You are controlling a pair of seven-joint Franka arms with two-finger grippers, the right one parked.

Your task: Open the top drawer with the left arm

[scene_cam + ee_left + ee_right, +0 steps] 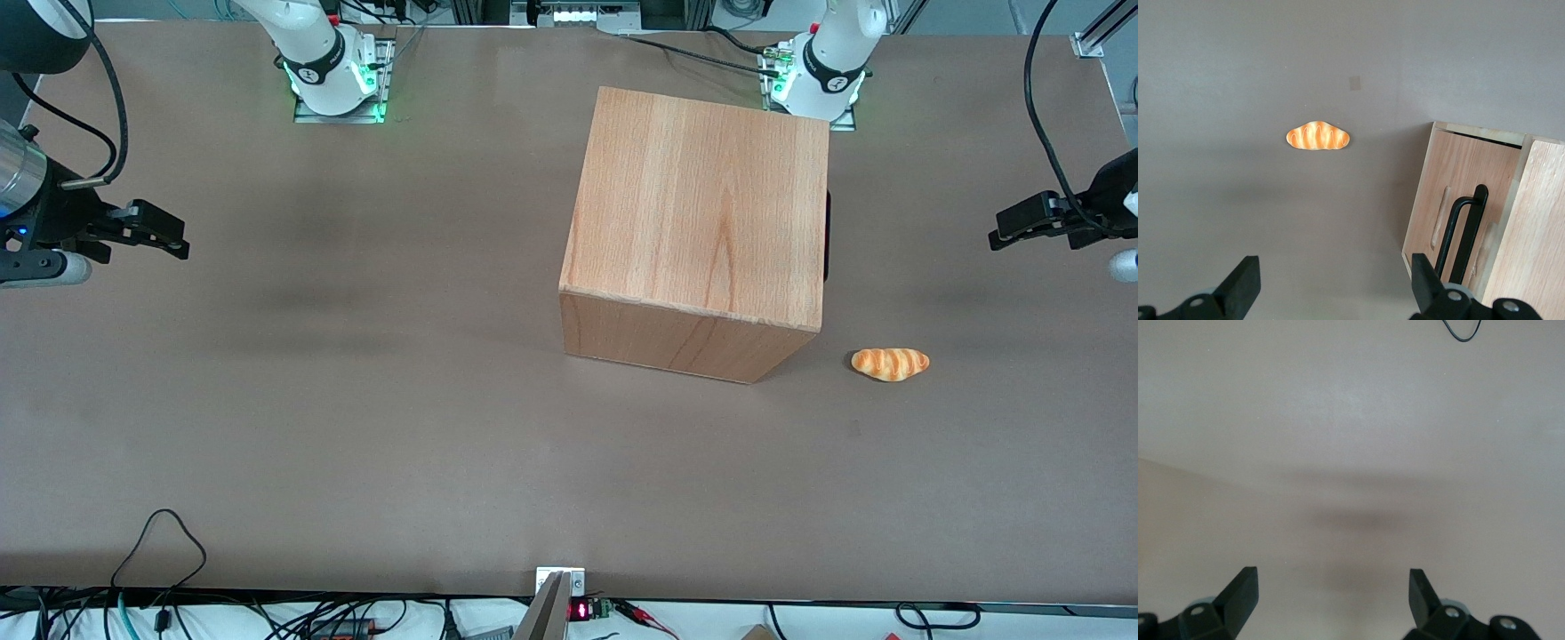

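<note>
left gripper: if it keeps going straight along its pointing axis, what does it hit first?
Probably bare table. The left gripper is open, hovering at the working arm's end of the table; the bread roll and the top drawer's handle look off-axis, though depth is unclear.

table: brown matte, evenly lit | cables: black, along edge nearest front camera

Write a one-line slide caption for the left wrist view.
Open gripper above table, black drawer handle beside one fingertip, croissant nearby.
</note>
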